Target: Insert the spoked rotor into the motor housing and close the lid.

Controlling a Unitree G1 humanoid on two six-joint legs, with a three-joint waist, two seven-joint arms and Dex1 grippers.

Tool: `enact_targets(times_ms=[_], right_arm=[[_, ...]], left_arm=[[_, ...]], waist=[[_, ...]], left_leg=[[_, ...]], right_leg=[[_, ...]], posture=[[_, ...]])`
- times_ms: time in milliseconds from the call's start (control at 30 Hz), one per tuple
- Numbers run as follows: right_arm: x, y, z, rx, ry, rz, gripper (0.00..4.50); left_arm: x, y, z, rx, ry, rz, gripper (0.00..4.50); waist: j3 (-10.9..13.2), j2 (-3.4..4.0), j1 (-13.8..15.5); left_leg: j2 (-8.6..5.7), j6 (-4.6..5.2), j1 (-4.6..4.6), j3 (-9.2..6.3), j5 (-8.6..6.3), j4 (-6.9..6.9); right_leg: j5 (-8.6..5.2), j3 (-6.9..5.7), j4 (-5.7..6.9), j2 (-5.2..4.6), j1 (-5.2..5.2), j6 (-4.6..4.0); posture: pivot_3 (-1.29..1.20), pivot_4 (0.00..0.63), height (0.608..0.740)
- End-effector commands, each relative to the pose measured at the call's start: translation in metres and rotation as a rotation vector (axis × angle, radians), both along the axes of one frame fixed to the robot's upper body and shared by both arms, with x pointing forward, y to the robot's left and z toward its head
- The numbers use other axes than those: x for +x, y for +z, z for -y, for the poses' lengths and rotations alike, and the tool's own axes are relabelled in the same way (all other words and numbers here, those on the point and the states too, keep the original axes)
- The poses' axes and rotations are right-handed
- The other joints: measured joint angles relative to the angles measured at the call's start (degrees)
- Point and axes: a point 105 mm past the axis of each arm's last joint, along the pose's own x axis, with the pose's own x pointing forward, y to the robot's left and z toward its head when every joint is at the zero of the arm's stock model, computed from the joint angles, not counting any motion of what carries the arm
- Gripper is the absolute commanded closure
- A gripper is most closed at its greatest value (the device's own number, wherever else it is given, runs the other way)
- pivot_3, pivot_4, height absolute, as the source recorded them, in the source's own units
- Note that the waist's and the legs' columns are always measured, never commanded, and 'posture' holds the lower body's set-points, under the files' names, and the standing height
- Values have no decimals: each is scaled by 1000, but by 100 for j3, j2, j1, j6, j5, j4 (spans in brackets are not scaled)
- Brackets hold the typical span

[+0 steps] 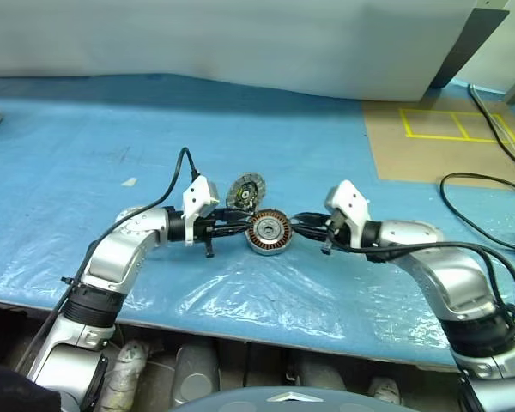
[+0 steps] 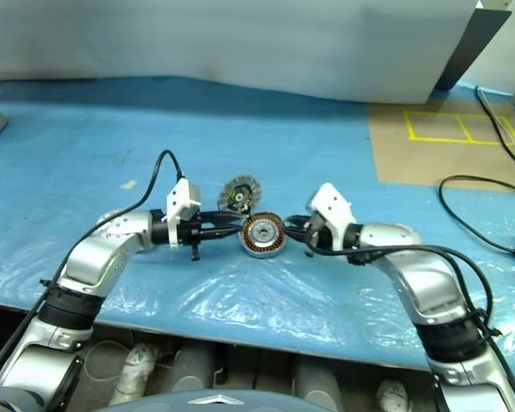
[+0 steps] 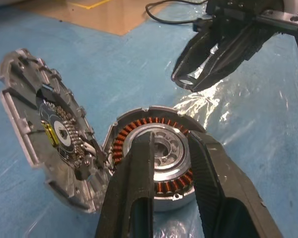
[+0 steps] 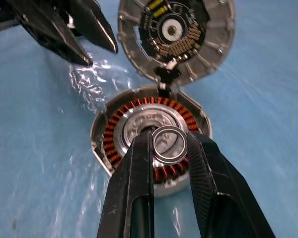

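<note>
The motor housing (image 1: 267, 233) lies on the blue table between my two grippers, with orange windings (image 4: 111, 134) around a silvery wheel-like part with holes (image 3: 161, 148). I cannot tell whether that part is the spoked rotor. The ribbed lid (image 1: 245, 190) stands open behind the housing, joined to its rim, dark inner face showing (image 4: 176, 34). My right gripper (image 4: 169, 140) hovers just over the housing, shut on a small silvery ring (image 4: 168, 145). My left gripper (image 1: 240, 225) points at the housing's other side, fingers slightly apart and holding nothing.
Crinkled clear plastic (image 1: 240, 292) covers the blue table near its front edge. A brown board with yellow tape (image 1: 455, 129) lies at the back right, and black cables (image 1: 481, 184) trail beside it. A white panel (image 1: 240, 43) closes off the back.
</note>
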Motion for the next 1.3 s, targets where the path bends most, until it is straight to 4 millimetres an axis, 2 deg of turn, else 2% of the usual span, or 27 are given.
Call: enact_targets(times_ms=[33, 233, 433, 633, 1300], right_arm=[[10, -2, -13, -21, 55, 34, 3929], [15, -16, -22, -58, 118, 15, 3929], [19, -21, -22, -85, 131, 19, 3929], [20, -16, -28, -60, 141, 19, 3929], [21, -27, -25, -84, 112, 9, 3929]], left_arm=[[-4, 3, -3, 17, -6, 50, 3416], [-11, -5, -4, 20, 14, 48, 3416], [-13, -13, -6, 15, 30, 44, 3416], [-10, -15, -6, 4, 34, 51, 3416], [-1, -25, -10, 2, 29, 62, 3416]], waist=[[0, 0, -5], [0, 0, -13], [0, 0, -52], [0, 0, -69], [0, 0, -68]], left_leg=[[1, 0, -3, 2, 0, 1], [-2, 0, -13, 8, 0, 10], [1, 0, -11, 10, 0, 13], [1, 0, -11, 10, 0, 19], [2, 1, -10, 13, 0, 26]], right_leg=[[0, -2, 1, 0, 0, 0], [0, -5, 0, -3, 0, -1], [0, -7, 4, -1, 0, -1], [1, -6, 12, -1, 0, -2], [1, -6, 19, -2, 0, -2]], posture=[[0, 150, 740], [0, 150, 740], [0, 150, 740], [0, 150, 740], [0, 150, 740]])
